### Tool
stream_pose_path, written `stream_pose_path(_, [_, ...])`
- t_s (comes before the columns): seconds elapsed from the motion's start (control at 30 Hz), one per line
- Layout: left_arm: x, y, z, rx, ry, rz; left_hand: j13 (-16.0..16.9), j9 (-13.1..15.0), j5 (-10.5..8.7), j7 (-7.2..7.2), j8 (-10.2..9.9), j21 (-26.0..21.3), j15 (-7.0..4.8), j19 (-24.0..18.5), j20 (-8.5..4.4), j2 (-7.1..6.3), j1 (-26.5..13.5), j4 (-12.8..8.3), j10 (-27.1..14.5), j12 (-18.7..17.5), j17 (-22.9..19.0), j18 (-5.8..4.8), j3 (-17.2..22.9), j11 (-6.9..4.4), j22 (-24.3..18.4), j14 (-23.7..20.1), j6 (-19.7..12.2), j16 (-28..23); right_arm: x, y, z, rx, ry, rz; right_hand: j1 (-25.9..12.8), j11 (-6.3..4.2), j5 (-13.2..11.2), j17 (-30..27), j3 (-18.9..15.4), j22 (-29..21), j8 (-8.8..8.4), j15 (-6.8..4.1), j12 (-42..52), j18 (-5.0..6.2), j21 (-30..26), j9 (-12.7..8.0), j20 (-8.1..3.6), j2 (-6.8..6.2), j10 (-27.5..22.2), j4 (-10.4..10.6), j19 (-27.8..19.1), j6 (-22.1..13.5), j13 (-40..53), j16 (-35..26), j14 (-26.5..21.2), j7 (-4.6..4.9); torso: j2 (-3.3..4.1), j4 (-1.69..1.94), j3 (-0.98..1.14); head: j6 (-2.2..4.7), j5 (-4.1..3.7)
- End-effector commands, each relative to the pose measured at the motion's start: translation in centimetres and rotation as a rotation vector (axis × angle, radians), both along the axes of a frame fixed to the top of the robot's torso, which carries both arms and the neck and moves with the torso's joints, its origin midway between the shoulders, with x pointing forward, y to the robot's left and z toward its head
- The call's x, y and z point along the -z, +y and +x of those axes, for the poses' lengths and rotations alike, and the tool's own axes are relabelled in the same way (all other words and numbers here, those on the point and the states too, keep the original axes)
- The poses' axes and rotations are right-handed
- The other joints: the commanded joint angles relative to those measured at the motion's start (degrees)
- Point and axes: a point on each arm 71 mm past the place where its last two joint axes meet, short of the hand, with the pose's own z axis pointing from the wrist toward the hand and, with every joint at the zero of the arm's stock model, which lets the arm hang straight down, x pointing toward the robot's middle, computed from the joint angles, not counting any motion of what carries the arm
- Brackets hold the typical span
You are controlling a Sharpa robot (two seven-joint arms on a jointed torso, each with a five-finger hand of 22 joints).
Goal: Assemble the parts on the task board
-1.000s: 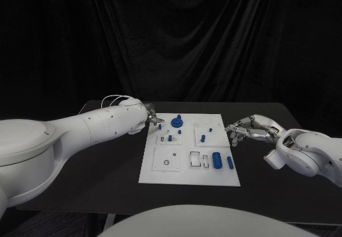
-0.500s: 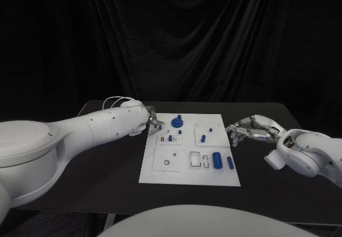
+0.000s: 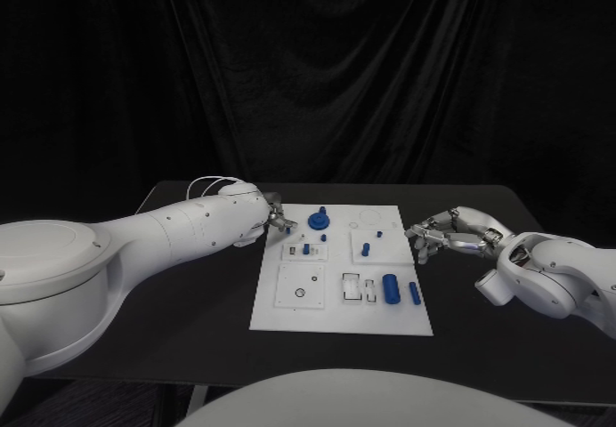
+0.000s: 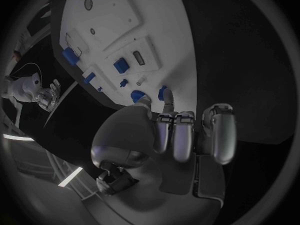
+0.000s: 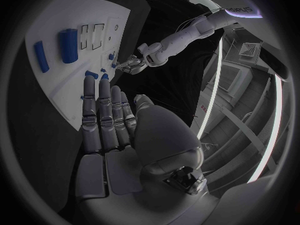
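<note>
White rectangular task board (image 3: pixel 336 311) at the centre of the black surface (image 3: pixel 206 302), bearing small blue parts: near, a thick cylinder (image 3: pixel 390 288); far, a knobbed piece (image 3: pixel 320 217). Right robot hand (image 3: pixel 441 233) beside the board's right edge, fingers apart, empty. Left robot hand (image 3: pixel 272 217) at the far left corner; grip cannot be told

A black table (image 3: pixel 192 294) stood in the middle of the scene, and behind it a black curtain (image 3: pixel 334 89) hung in long vertical folds.
</note>
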Motion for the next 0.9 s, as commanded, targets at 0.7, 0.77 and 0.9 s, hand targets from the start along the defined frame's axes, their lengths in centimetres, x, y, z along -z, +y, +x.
stream_pose_path(0.7, [0.43, -0.18, 0.36, 0.001, -0.025, -0.014, 15.07, -0.15, 0.58, 0.5, -1.04, -1.1, 0.87, -0.53, 0.74, 0.23, 1.19, -0.13, 5.98, 0.15, 15.08, 0.94, -0.29, 0.98, 11.58, 6.12, -1.96, 0.15, 0.22, 0.07, -0.14, -0.012, 0.022, -0.005, -0.06, -0.01, -0.27, -0.1, 0.32, -0.1, -0.22, -0.01, -0.29, 0.48, -0.28, -0.12, -0.14, -0.4, -0.2, 0.0, -0.3, 0.12, -0.07, -0.14, -0.45, 0.23, 0.03, 0.02, 0.01, -0.01, -0.17])
stream_pose_path(0.77, [0.47, -0.15, 0.38, 0.0, -0.027, -0.014, 15.07, -0.15, 0.59, 0.5, -1.04, -1.21, 0.88, -0.61, 0.75, 0.26, 1.21, -0.13, 5.98, 0.15, 15.08, 0.96, -0.28, 0.99, 11.54, 6.12, -1.95, 0.15, 0.22, 0.07, -0.14, -0.012, 0.022, -0.005, -0.06, -0.01, -0.27, -0.1, 0.32, -0.1, -0.22, -0.01, -0.29, 0.48, -0.28, -0.12, -0.14, -0.4, -0.2, 0.0, -0.3, 0.12, -0.07, -0.14, -0.45, 0.23, 0.02, -0.01, 0.01, -0.01, -0.14])
stream_pose_path(0.9, [0.54, -0.17, 0.4, -0.001, -0.026, -0.013, 15.07, -0.14, 0.64, 0.52, -1.03, -1.34, 0.95, -0.7, 0.82, 0.41, 1.37, -0.18, 5.98, 0.15, 15.08, 1.0, -0.17, 1.03, 11.5, 6.12, -1.92, 0.15, 0.23, 0.1, -0.15, -0.014, 0.024, -0.005, -0.06, -0.01, -0.27, -0.1, 0.32, -0.1, -0.22, -0.01, -0.29, 0.48, -0.28, -0.12, -0.14, -0.4, -0.2, 0.0, -0.3, 0.12, -0.07, -0.14, -0.45, 0.23, 0.0, -0.03, 0.01, -0.01, -0.22])
